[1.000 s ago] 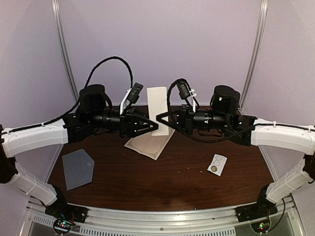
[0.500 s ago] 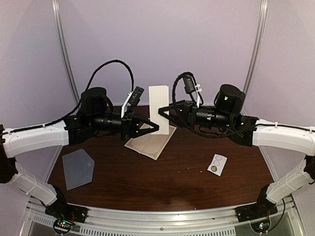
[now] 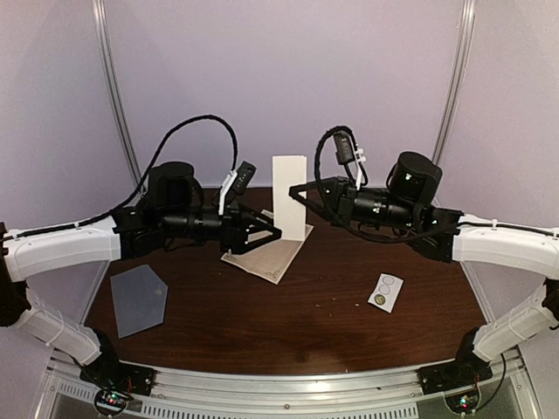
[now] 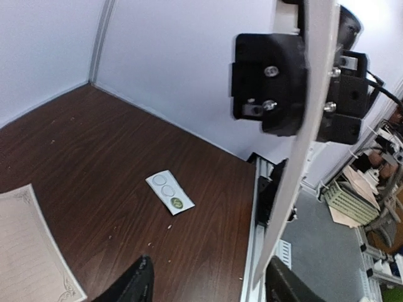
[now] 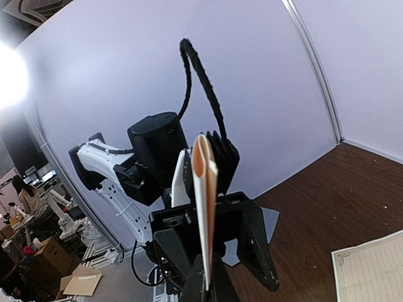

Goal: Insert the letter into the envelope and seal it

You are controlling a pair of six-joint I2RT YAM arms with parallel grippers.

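My right fingers are pinching the folded letter upright in the air, left fingers spread around its lower edge. The envelope is lying flat on the desk, near-left corner, well apart.

a dark wooden table carries a small white sticker strip near its right edge. a cream lined sheet lies flat toward the far edge.

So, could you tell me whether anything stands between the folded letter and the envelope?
The left claw, open, hangs just left of the letter held by the right claw, seemingly partly across the way to the envelope.
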